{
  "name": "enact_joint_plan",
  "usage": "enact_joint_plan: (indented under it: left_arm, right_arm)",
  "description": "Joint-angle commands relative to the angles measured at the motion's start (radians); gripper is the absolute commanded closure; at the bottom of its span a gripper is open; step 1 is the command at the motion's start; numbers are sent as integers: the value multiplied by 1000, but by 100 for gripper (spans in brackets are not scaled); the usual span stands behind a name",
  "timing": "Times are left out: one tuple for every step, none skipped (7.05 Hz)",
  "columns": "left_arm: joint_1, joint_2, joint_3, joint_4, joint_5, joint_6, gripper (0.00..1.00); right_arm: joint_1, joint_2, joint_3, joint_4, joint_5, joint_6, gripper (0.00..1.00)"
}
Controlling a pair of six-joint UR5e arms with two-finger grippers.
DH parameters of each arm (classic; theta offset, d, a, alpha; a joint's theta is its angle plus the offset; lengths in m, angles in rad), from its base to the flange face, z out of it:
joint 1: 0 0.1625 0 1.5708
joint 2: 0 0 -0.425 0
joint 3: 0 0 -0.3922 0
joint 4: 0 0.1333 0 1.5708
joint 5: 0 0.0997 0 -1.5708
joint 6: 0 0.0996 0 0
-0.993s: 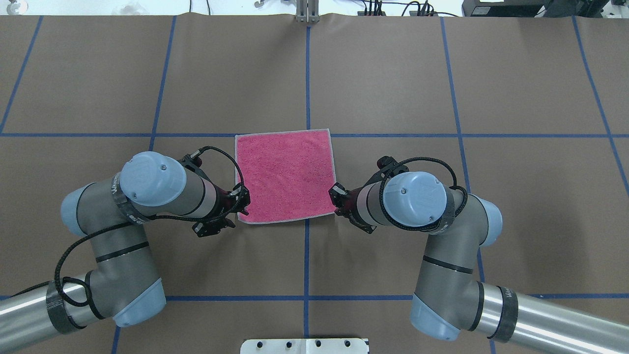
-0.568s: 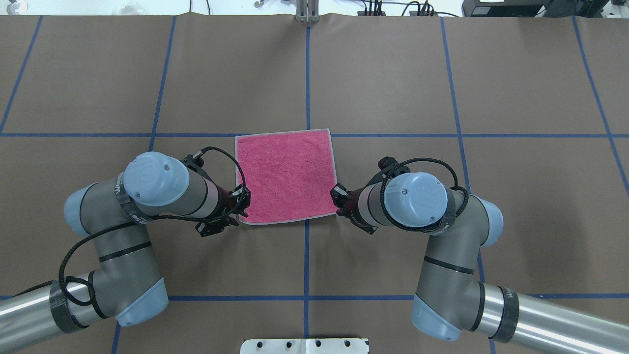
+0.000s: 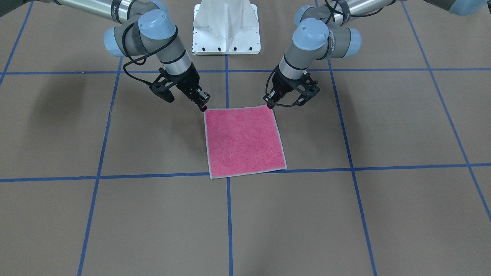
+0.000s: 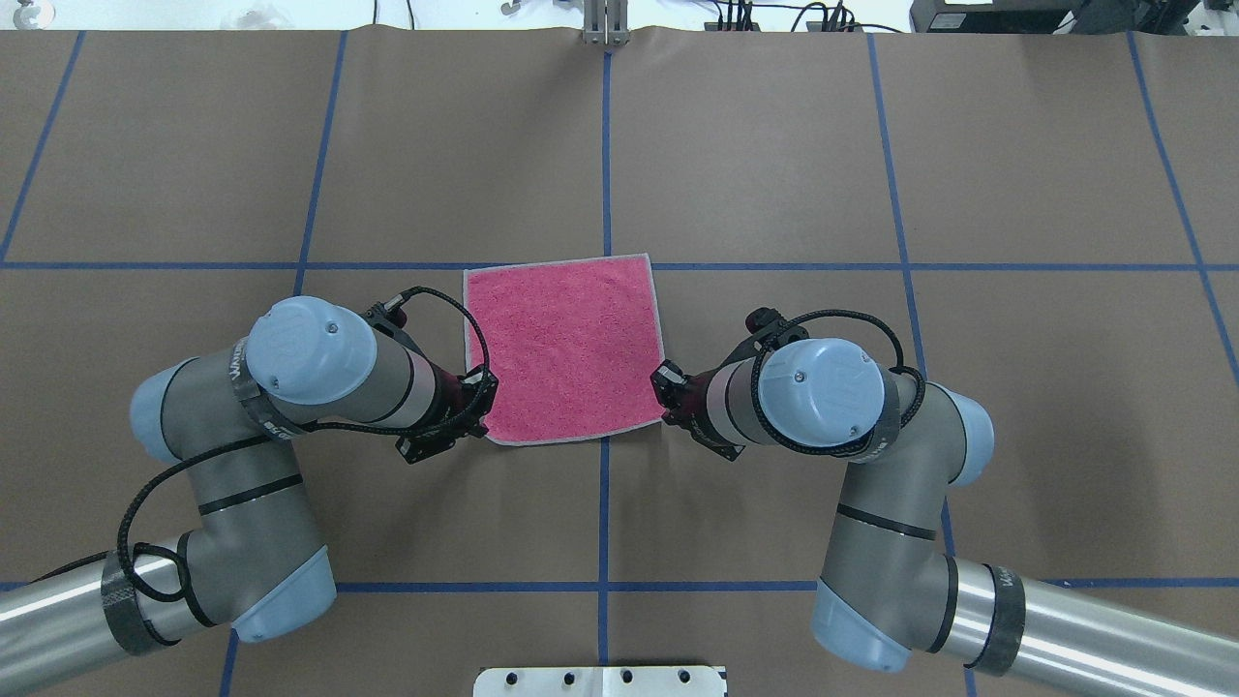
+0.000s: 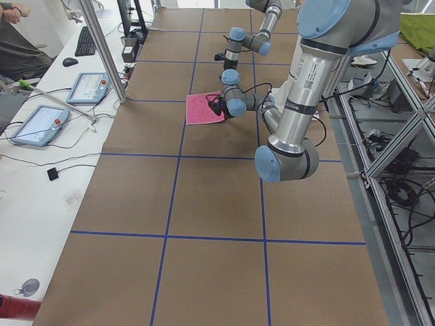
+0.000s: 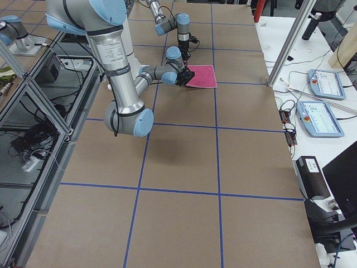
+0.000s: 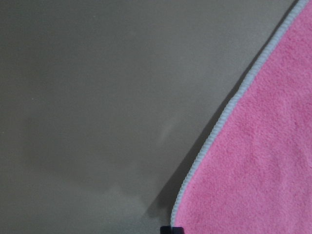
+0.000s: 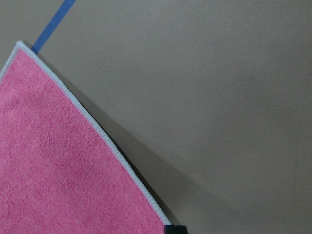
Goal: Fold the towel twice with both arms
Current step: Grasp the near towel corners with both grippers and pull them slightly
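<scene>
The towel (image 4: pixel 566 348) lies pink face up on the brown table, nearly flat. My left gripper (image 4: pixel 481 411) is shut on its near-left corner, which is raised a little and drawn inward. My right gripper (image 4: pixel 664 405) is shut on the near-right corner. In the front view the towel (image 3: pixel 243 140) has the left gripper (image 3: pixel 271 102) and the right gripper (image 3: pixel 203 107) at its two robot-side corners. In both wrist views the stitched edge of the towel (image 7: pixel 263 161) (image 8: pixel 58 170) casts a shadow on the table. The grey face is hidden.
Blue tape lines (image 4: pixel 604 145) divide the brown table into squares. The white pedestal base (image 3: pixel 226 27) stands behind the arms. A metal post (image 4: pixel 605 24) is at the far edge. Tablets and cables lie on the side bench (image 5: pixel 41 122).
My left arm has moved slightly right, and its gripper has closed on the towel's near-left corner. The right arm has barely moved.
</scene>
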Motion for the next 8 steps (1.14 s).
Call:
enact_joint_plan:
  left_arm:
    - [-1,-1,-13,1,-7,0,100]
    - [-1,-1,-22,1,-31,0,100]
    - [-1,-1,-22,1,-48,0,100]
    - [-1,-1,-23,-1,-51,0,100]
    - [-1,-1,-33,-1,-53,0,100]
    - [0,0,-49,1,-53,0,100]
    - [2,4,-62,1,-53,0,100]
    - [3,2,-65,1,-53,0,100]
  right_arm:
    - [2,-44,62,-1,1,2,100]
    - [2,-44,70,-1,1,8,100]
    - [-4,-44,71,-1,2,9,100]
    - [-9,-46,82,-1,4,9,100]
    - [-18,-67,117,-4,4,11,100]
    - [-22,-81,132,-4,4,11,100]
    - [-27,-87,136,-4,4,11,100]
    - [-33,-89,134,-4,4,11,100]
